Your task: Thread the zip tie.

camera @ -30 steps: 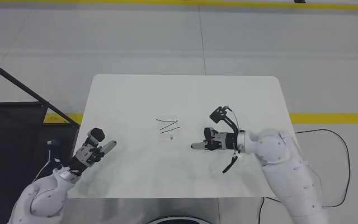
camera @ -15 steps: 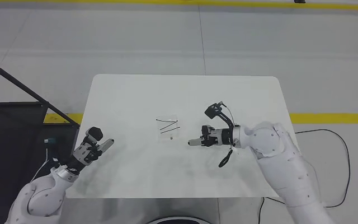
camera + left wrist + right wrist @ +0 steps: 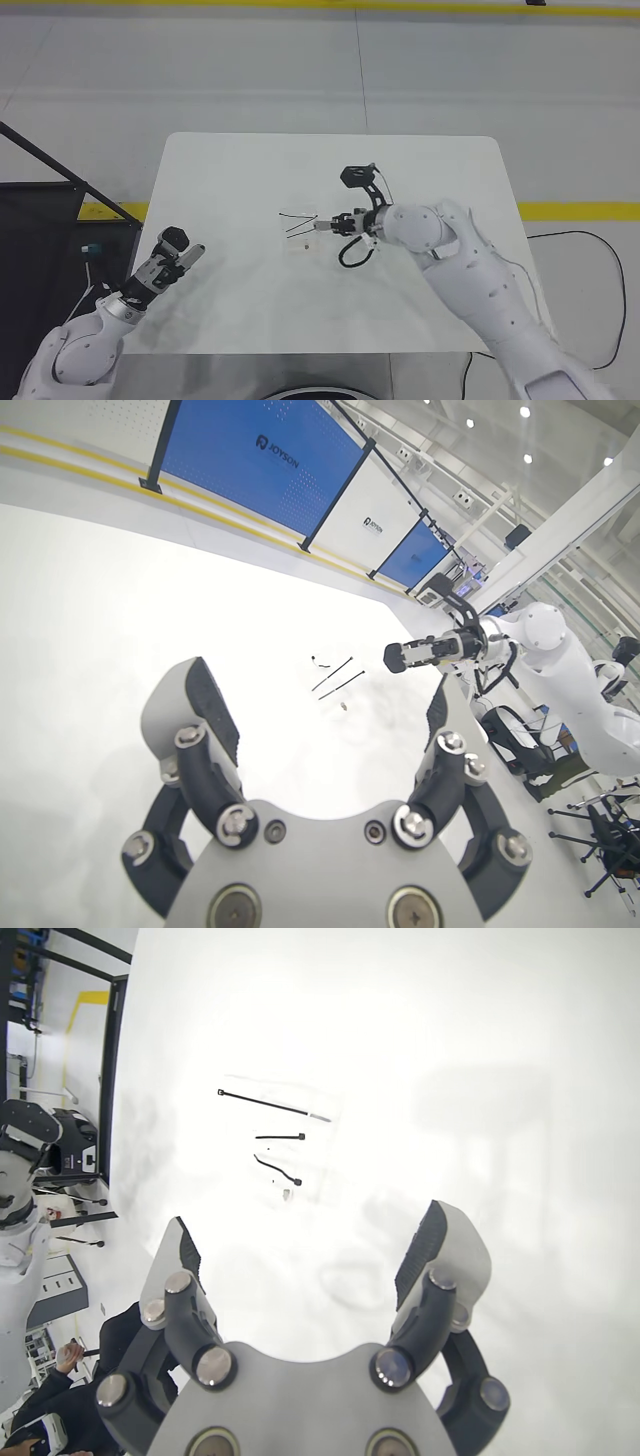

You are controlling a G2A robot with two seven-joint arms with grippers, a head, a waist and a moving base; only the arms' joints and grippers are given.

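Observation:
Three thin black zip ties (image 3: 300,222) lie loose near the middle of the white table (image 3: 240,170). In the right wrist view a long straight zip tie (image 3: 270,1104) lies farthest, a short one (image 3: 280,1136) is in the middle, and a curved one (image 3: 277,1169) is nearest. My right gripper (image 3: 322,226) hovers just beside them, open and holding nothing (image 3: 310,1233). My left gripper (image 3: 190,255) sits near the table's front left corner, open and empty (image 3: 325,705), far from the ties (image 3: 337,674). From there the right gripper (image 3: 400,655) shows beyond the ties.
A small pale scrap (image 3: 286,1194) lies on the table beside the curved tie. A black cable loop (image 3: 352,255) hangs from the right arm. A black frame (image 3: 40,190) stands off the table's left side. Bare tabletop surrounds the ties.
My right gripper has travelled left across the table, from mid-right to just beside the zip ties. The left gripper has barely shifted.

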